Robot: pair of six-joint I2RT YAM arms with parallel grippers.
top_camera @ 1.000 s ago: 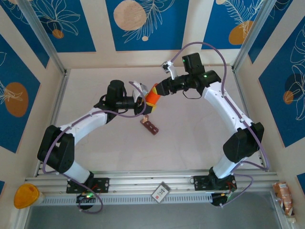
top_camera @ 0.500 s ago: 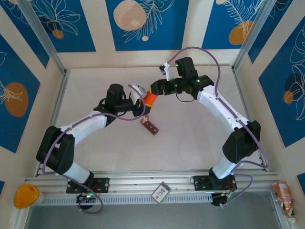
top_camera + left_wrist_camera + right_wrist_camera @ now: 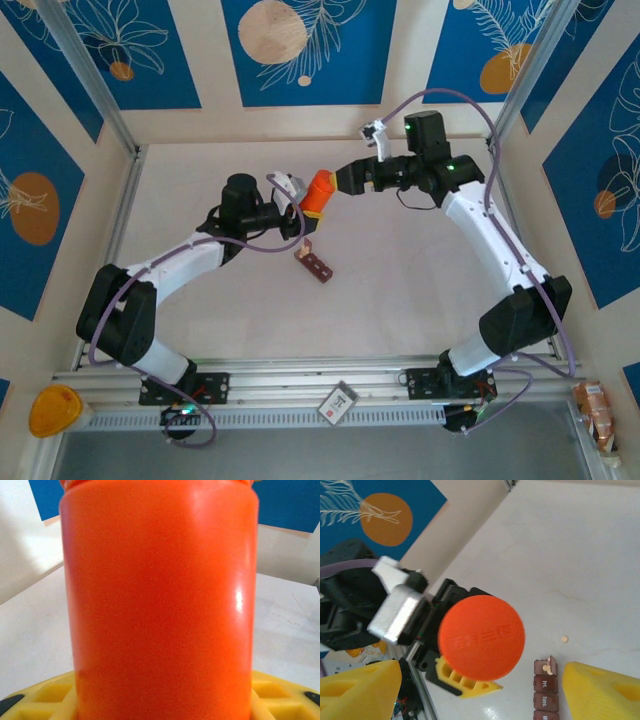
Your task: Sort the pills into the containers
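Uncapping looks like the step in hand. From above, my left gripper pinches the orange bottle mid-table, forearm stretched low; my right gripper reaches in level toward its far end. The containers lie nearer me, apart from both. Left wrist view: the bottle's wall stands between yellow fingers. Right wrist view: a round end, likely the cap, faces me, right fingers spread wide of it; one pill lies near the containers. Next, I judge, those jaws must close on that end.
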